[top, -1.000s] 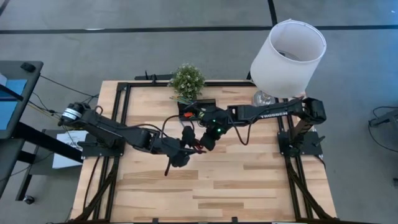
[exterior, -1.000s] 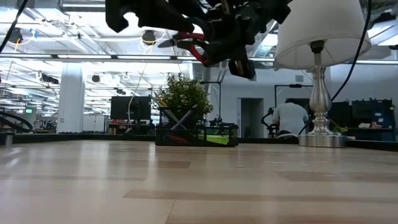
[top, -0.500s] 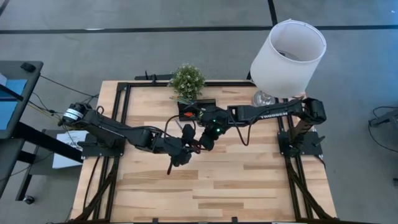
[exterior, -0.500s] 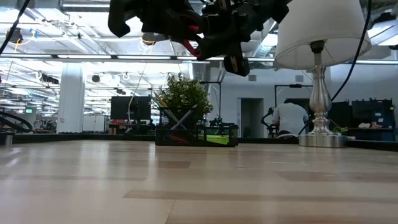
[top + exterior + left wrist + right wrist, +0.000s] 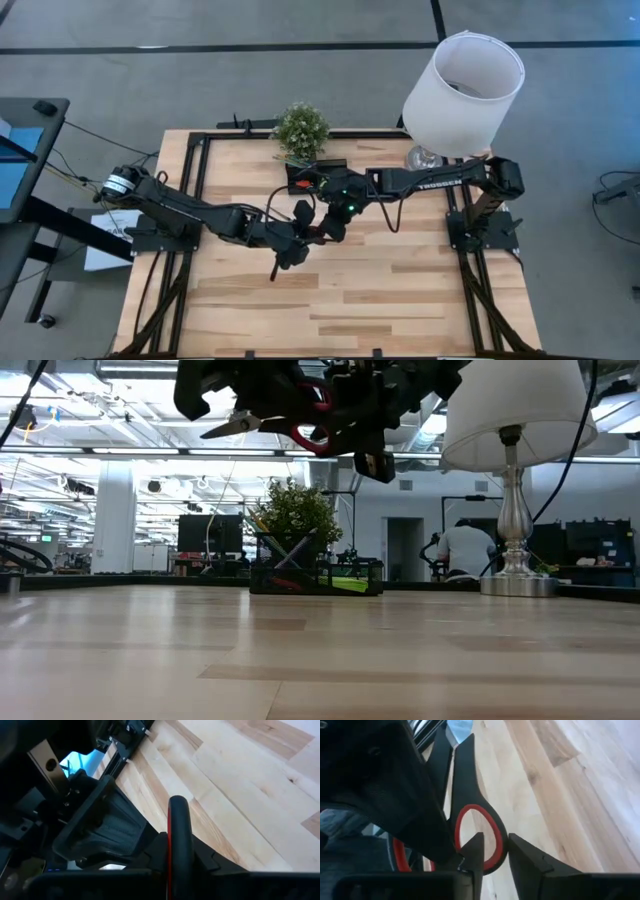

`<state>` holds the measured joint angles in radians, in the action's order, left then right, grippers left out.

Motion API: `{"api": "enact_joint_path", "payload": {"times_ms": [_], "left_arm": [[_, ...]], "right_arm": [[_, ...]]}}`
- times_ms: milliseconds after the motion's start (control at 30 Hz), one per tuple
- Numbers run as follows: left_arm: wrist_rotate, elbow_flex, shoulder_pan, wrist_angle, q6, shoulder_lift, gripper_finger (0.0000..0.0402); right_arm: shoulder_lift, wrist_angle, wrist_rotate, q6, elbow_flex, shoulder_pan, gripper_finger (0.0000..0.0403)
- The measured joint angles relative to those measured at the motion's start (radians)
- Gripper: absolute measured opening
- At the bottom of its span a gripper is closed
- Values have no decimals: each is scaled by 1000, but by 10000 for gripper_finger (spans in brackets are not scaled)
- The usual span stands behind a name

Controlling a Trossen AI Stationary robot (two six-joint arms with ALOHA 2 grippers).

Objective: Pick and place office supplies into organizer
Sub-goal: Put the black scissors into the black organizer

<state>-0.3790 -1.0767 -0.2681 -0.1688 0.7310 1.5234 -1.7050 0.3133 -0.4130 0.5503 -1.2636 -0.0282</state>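
The red-handled scissors point(image 5: 290, 422) hang high above the table between both grippers, blades point(image 5: 225, 427) pointing toward the table's left. From above they show at mid-table point(image 5: 312, 236), with the blade tip point(image 5: 274, 270) sticking out past my left gripper point(image 5: 293, 244). My right gripper point(image 5: 328, 228) meets them at the handle end. The black organizer point(image 5: 315, 176) stands on the table at the far edge, in front of the plant. It holds crossed pens and a lime-green piece point(image 5: 348, 584). My left gripper is shut on the scissors where the handles join the blades. In its wrist view a red handle edge point(image 5: 178, 837) stands between its fingers. The scissors are lifted clear and lie about level, blades beyond the gripper. My right gripper is opening to let go of one red-lined handle loop point(image 5: 496, 845). One finger point(image 5: 474, 851) is inside the loop, the other point(image 5: 527, 860) outside, the rim loose between them. It comes from the table's right side.
A potted green plant point(image 5: 301, 129) stands behind the organizer. A white-shaded lamp point(image 5: 462, 80) on a silver stem point(image 5: 514, 530) stands at the far right corner. A black frame runs along the table's edges. Bare wood point(image 5: 380, 300) spreads over the near half.
The scissors have turned from handles-down toward level: the handle end has risen and the blade tip has swung toward the table's left. Both grippers have stayed close together high over mid-table, with the left gripper shifted slightly toward the right one.
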Motion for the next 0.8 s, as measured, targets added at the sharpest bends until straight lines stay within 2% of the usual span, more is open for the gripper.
{"api": "enact_joint_path", "payload": {"times_ms": [133,267,467,600,800], "left_arm": [[4,0,0,0,-32,0,23],[-42,0,-12,-5,-160,0,23],[-146,2,-46,-44,-379,2,23],[-206,2,-74,-89,-459,-29,23],[-291,2,-123,-109,-452,-195,23]], "right_arm": [[2,-2,-30,10,0,-2,101],[13,-1,-68,78,0,-30,119],[88,-18,4,23,-2,-31,127],[174,17,138,-29,-2,13,126],[257,135,501,-53,-2,178,123]]}}
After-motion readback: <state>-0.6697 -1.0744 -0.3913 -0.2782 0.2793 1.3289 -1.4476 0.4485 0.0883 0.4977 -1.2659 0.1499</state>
